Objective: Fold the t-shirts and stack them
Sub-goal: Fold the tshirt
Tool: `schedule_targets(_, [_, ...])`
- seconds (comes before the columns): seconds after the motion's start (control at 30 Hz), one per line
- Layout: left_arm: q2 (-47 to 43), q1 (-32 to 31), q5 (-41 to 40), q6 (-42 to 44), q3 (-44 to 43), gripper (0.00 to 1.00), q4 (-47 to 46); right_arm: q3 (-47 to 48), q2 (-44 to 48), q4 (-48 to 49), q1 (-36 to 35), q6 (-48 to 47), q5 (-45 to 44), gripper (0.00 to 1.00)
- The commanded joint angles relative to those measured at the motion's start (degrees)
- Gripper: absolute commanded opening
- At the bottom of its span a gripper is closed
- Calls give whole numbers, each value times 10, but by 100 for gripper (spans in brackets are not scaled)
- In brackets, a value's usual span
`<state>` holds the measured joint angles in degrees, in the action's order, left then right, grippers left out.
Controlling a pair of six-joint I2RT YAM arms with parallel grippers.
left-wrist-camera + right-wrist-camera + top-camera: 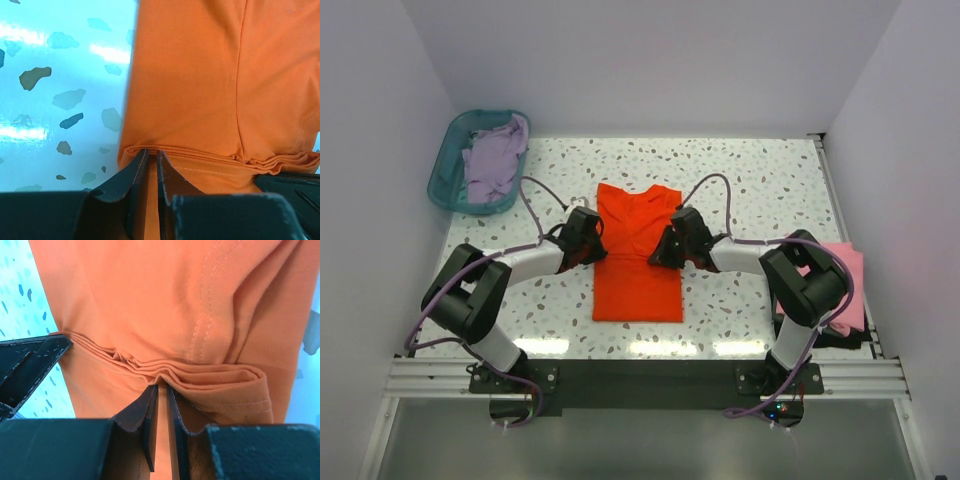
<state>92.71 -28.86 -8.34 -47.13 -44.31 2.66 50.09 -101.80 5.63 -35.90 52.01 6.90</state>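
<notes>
A: Left wrist view: left fingers (145, 160) are pinching a layered fold on the edge of the orange-red t-shirt (200, 90), with cloth sitting between the tips.
B: Right fingers (151, 400)?
A: Same, pressing together on a bunched fold. The shirt is lying flat on the counter (760, 190), between the two sets of fingers.
B: Handling?
A: I'm judging it soft, light and limp. It's wrinkling at each pinch and is probably going to slip if only one layer is caught. Gripping every layer at the side folds is looking safest.
B: Containers?
A: Teal basket (445, 165), well beyond the left fingers, is holding the lavender t-shirt (495, 160). Pink t-shirt (850, 270) is lying outside the right fingers, not sitting in any container.
</notes>
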Motion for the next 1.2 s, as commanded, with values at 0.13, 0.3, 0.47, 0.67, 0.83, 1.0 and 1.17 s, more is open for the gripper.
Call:
schedule_targets(0.13, [8,13,-17,20,9,17,29,-10,34,-51,48,-24,13,17])
schedule_targets(0.3, [25,13,-10,20,1,16,24,-24,47,-55,85,-44,28,18])
schedule_targets(0.47, [28,14,-9,23,-2,16,24,-36,33,-48,123,-53,48,18])
schedule_targets(0.67, [18,19,-4,38,-11,16,27,-33,37,-55,134,-65,56,18])
schedule_targets(0.83, [-37,28,23,73,-45,32,23,-17,78,-112,135,-85,38,23])
schedule_targets(1.0, [-123,31,27,83,-59,56,71,-13,145,-171,134,-117,31,42])
schedule_targets(1.17, [-207,30,51,48,18,60,121,-73,209,-234,123,-139,61,46])
